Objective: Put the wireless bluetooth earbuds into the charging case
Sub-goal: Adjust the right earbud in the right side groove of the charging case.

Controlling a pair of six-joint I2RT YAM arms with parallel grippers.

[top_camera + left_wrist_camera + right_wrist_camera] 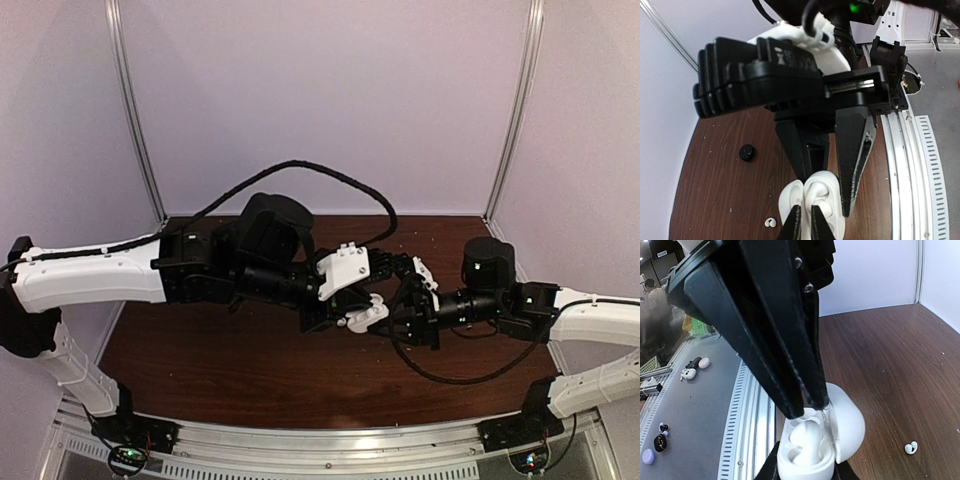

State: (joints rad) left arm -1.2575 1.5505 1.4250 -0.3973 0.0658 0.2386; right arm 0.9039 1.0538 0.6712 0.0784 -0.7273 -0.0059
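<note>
The left arm [90, 275] comes in from the left side and lies long and low over the brown counter [200, 360]. It reaches to the middle, and its wrist bends down there. The left gripper [805, 227] points down into the open charging case [847, 425]. Its two fingers are almost together, with only a thin gap. The tips sit on top of a white earbud [802, 435] that lies in its hole in the case. I cannot tell if the tips pinch the bud or only touch it.

The case is in the middle of the counter, between the two arms, with its lid tipped open.

The right gripper [824, 196] holds the case, with one finger on each side, squeezed against it. The right arm [590, 320] comes in from the right side, bends at the elbow and reaches left to meet the other arm.

A small round black object [746, 152] lies alone on the counter, well apart from the case. Another small white earbud [910, 447] lies on the wood near the case.
</note>
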